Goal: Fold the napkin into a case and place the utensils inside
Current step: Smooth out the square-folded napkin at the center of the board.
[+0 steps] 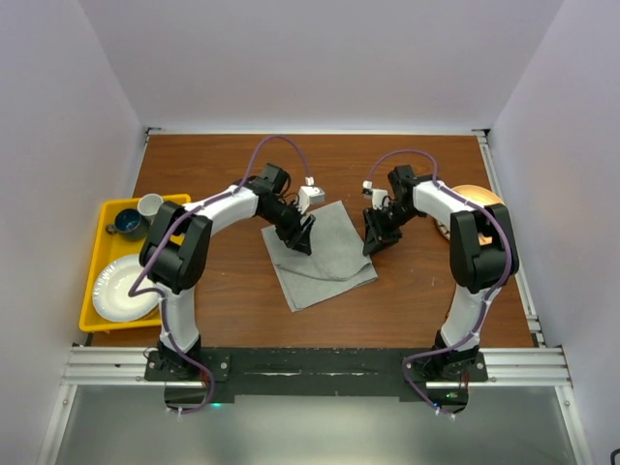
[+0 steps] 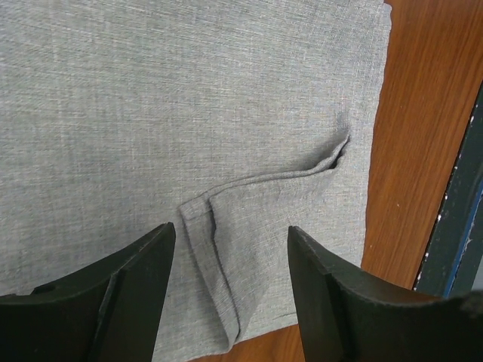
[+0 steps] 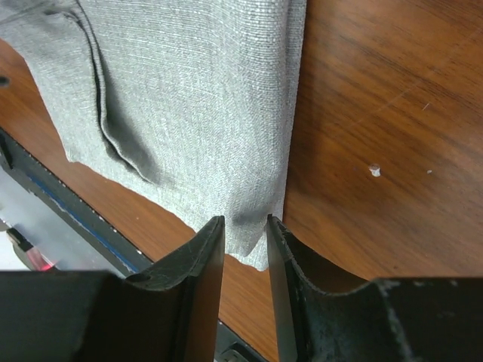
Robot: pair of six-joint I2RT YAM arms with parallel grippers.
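The light-grey napkin (image 1: 325, 257) lies on the brown table, partly folded, with a creased flap along its near edge. My left gripper (image 1: 302, 235) hovers over the napkin's far left part, open and empty, with the crease between its fingers (image 2: 232, 230). My right gripper (image 1: 378, 237) is at the napkin's right corner. Its jaws (image 3: 245, 219) stand close together with the puckered corner of the cloth (image 3: 256, 226) just below them. No copper utensils show in any view.
A yellow tray (image 1: 92, 291) at the left edge holds a white plate (image 1: 124, 289), a dark cup (image 1: 126, 225) and a white cup (image 1: 150, 204). A round orange-brown dish (image 1: 475, 197) sits at the right, partly under the right arm.
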